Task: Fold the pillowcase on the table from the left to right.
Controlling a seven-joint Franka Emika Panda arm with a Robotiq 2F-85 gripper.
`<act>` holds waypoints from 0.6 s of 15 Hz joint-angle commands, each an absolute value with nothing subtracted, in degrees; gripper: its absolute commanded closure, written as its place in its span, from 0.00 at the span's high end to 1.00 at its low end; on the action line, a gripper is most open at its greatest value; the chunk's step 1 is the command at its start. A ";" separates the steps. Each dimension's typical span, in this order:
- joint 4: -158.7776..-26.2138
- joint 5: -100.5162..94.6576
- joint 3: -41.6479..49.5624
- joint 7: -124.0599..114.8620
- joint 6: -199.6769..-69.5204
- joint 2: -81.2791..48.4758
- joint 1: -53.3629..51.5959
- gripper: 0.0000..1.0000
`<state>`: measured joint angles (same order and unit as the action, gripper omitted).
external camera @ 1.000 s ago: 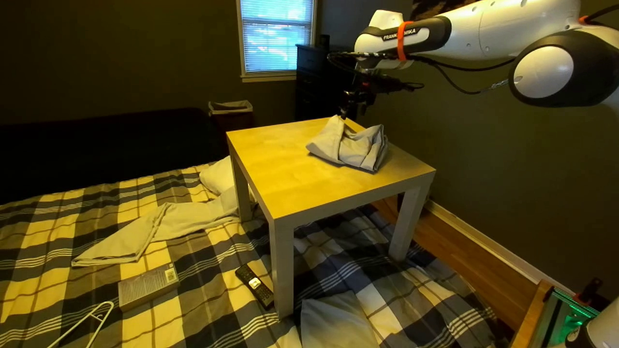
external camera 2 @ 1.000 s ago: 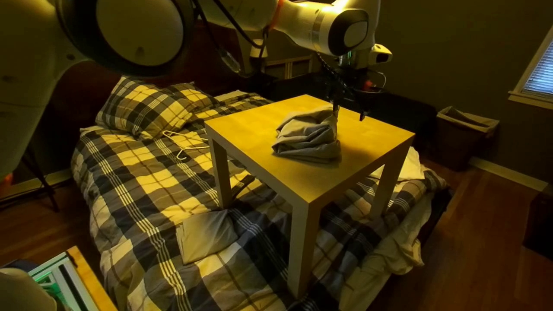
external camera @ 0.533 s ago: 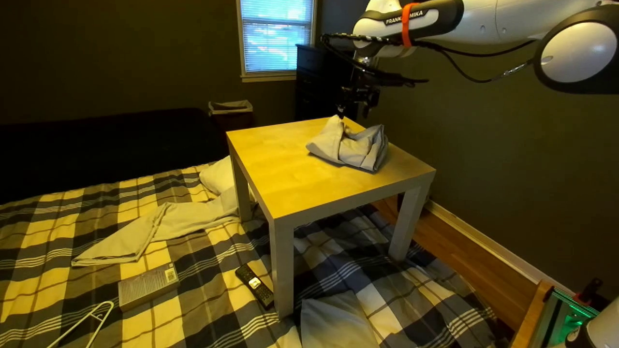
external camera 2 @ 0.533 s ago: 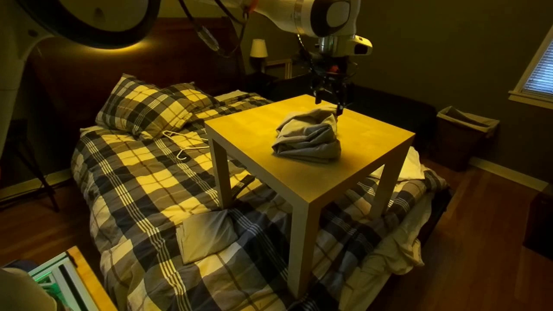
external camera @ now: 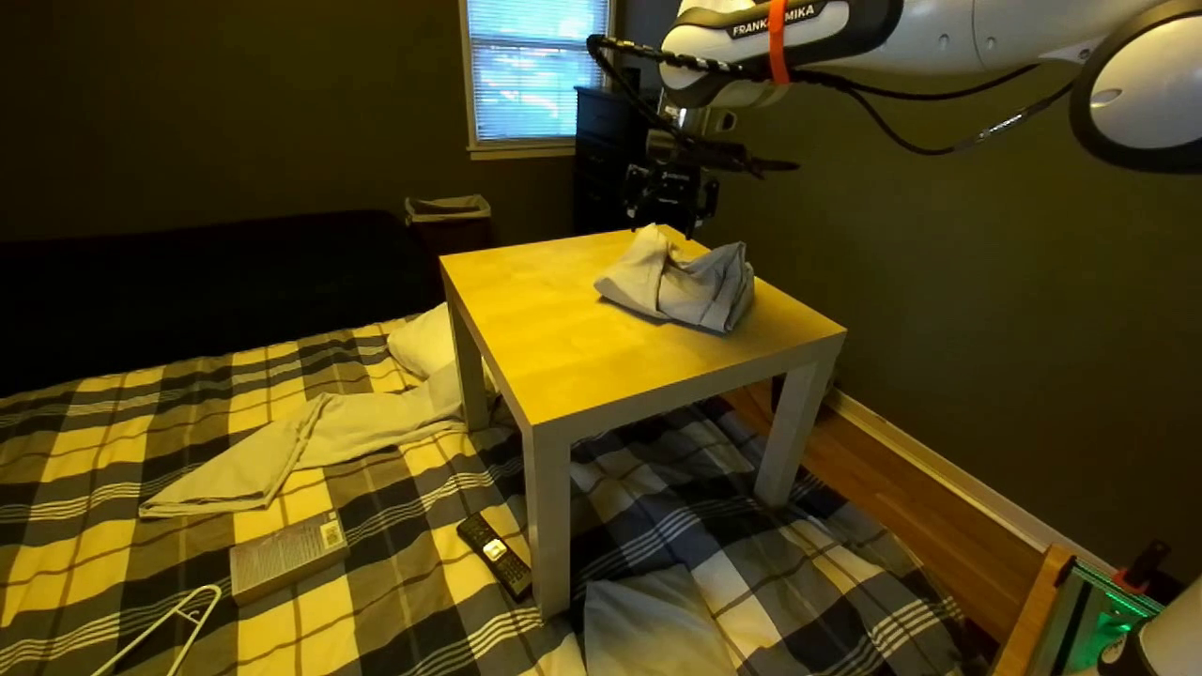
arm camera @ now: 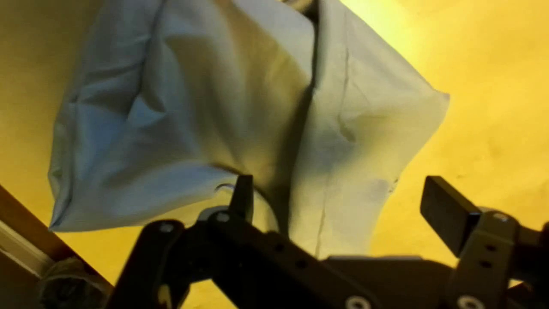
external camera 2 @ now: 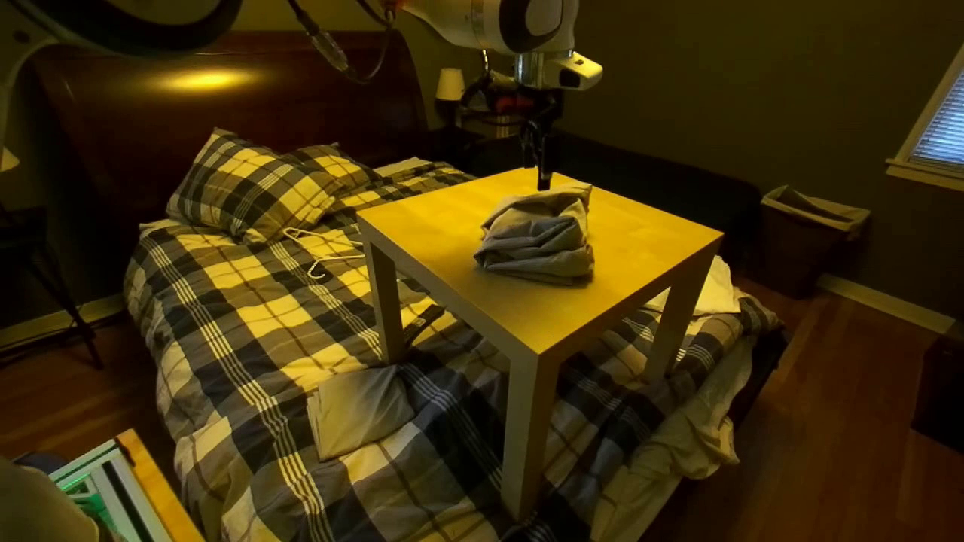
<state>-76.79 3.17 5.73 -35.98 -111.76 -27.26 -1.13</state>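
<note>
Gripper: While the pillowcase lay unmoved, the gripper had swung round within the last second and shifted across, so that its fingers nearly lined up in an exterior view.
Jaws: spread apart and released, they held nothing; in the wrist view one pale flap showed between them, though whether a tip touched it could not be told.
Pillowcase: it sat in a rumpled heap, off-centre on the table, peak and creases as they had been.
Fold: it gained nothing in that second; the turn was probably a realignment before a pinch at the flap.
Layers: a grip through several would likely have dragged the heap along.
</note>
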 commanded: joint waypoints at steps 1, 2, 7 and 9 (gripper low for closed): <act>-80.07 5.23 5.17 -39.60 -117.83 -27.00 -1.02 1.00; -77.86 3.22 5.74 -40.05 -115.19 -27.69 -1.68 1.00; -77.75 3.20 5.68 -40.03 -115.58 -27.86 -1.65 1.00; -77.22 -1.07 8.04 -46.62 -117.32 -28.99 -3.55 1.00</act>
